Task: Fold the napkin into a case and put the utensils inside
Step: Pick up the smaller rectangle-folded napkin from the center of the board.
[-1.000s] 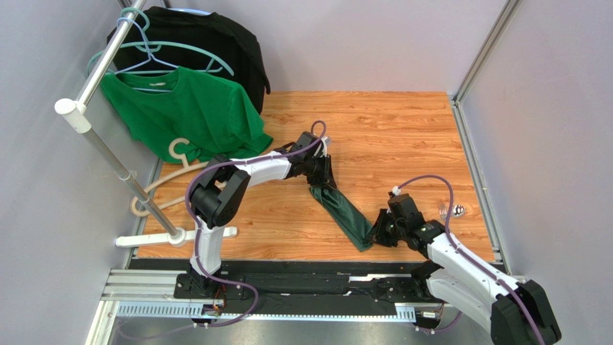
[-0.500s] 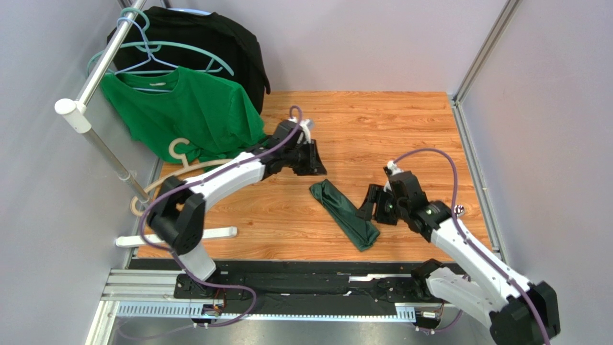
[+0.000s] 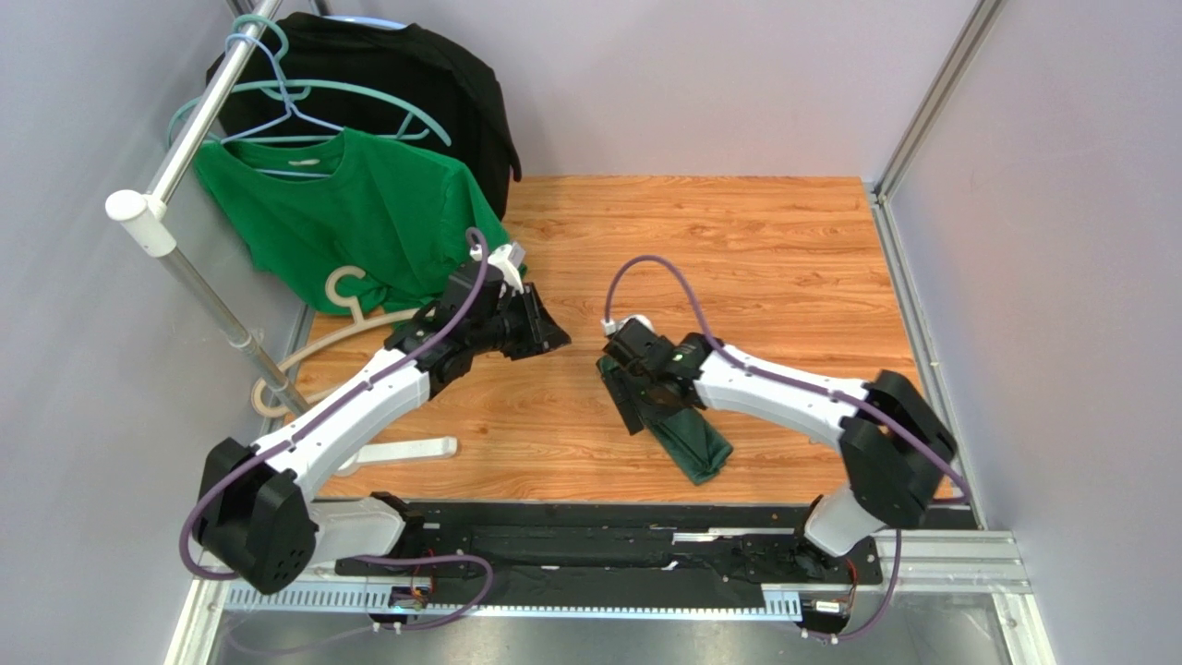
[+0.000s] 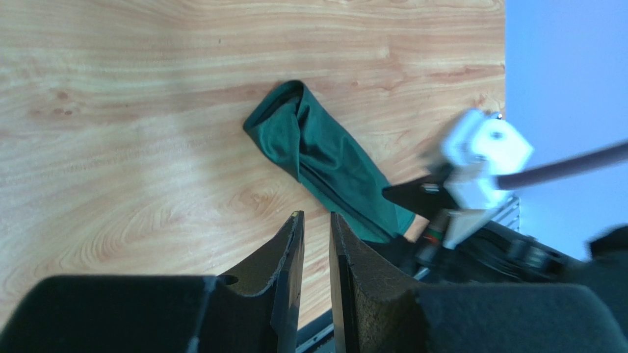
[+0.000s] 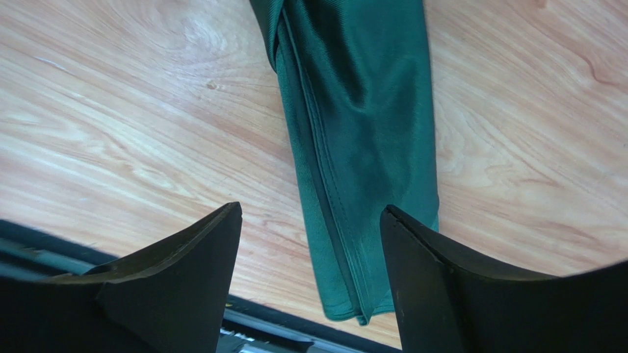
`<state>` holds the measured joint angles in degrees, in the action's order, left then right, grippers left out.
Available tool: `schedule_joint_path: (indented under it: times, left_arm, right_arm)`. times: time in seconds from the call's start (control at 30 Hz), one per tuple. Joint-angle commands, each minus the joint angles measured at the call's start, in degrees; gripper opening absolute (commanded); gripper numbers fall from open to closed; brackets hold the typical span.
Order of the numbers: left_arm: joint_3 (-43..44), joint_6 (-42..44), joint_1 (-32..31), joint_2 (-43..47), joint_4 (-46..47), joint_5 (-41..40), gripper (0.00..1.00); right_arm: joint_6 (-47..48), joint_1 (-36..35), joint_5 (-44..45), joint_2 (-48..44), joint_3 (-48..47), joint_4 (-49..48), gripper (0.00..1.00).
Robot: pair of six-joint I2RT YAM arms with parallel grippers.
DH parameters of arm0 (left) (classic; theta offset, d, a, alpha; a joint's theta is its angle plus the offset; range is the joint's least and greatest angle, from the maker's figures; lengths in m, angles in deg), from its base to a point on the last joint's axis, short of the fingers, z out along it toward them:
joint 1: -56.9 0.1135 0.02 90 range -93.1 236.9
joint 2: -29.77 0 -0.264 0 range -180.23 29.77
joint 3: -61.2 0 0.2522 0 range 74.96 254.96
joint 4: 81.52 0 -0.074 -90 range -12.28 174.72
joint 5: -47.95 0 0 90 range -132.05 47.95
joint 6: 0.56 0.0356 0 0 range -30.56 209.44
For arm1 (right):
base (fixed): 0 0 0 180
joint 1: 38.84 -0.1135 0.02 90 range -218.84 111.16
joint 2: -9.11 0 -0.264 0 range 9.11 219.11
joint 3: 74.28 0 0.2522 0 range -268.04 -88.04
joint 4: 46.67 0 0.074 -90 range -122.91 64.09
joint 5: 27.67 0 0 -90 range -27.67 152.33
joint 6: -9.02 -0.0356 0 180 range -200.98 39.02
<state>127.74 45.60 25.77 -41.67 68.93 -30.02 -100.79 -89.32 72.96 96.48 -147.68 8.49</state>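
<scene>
Green case [image 3: 698, 446] lies diagonally, far-left to near-right; right pincer [image 5: 309, 209] gapes above it (left pincer [image 4: 315, 215] barely parted, empty)

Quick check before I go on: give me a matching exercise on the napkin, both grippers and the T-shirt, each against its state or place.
1 napkin
2 left gripper
3 right gripper
4 T-shirt

a jaws wide, over the napkin
b hanging at the rack
c folded strip, flat on the table
d jaws barely apart, empty

Pairs: 1-c, 2-d, 3-a, 4-b.
</scene>
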Motion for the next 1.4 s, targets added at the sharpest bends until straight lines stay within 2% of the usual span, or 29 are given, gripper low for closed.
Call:
schedule_joint_path:
  times: [0.0, 0.3, 0.63, 1.03, 1.07, 1.1, 1.23, 1.37]
  left_arm:
    - [-2.05, -0.99, 0.46, 4.37, 1.02, 2.03, 0.27]
    - [-4.7, -2.3, 0.64, 6.84, 4.27, 5.46, 0.27]
    - [-5.49, -2.31, 0.64, 7.98, 5.07, 6.77, 0.27]
    - [-6.37, -1.61, 1.69, 9.12, 4.46, 7.04, 0.27]
    - [-6.37, -1.61, 1.78, 9.12, 4.28, 7.13, 0.27]
    - [-6.37, -1.52, 1.87, 9.21, 4.1, 7.21, 0.27]
    - [-6.28, -0.99, 2.3, 10.35, 2.44, 6.69, 0.27]
    - [-5.84, -0.2, 3.1, 11.41, 0.33, 5.99, 0.27]
  right_arm:
    - [5.39, -1.99, 7.91, 5.86, -5.92, 3.5, 0.69]
    - [6.89, -3.75, 6.94, 12.99, -9.35, 3.42, 0.55]
    - [7.25, -4.01, 9.58, 18.62, -9.18, 1.57, 0.45]
    - [5.22, -4.19, 10.29, 21.26, -8.21, 0.16, 0.13]
    - [4.61, -4.1, 10.46, 21.26, -8.65, 0.34, 0.06]
    - [4.52, -4.19, 10.11, 21.09, -10.05, 1.04, 0.04]
    - [3.82, -4.28, 4.59, 18.2, -14.53, 2.01, 0.0]
    - [2.06, -2.79, -7.34, 16.26, -20.33, 2.45, 0.0]
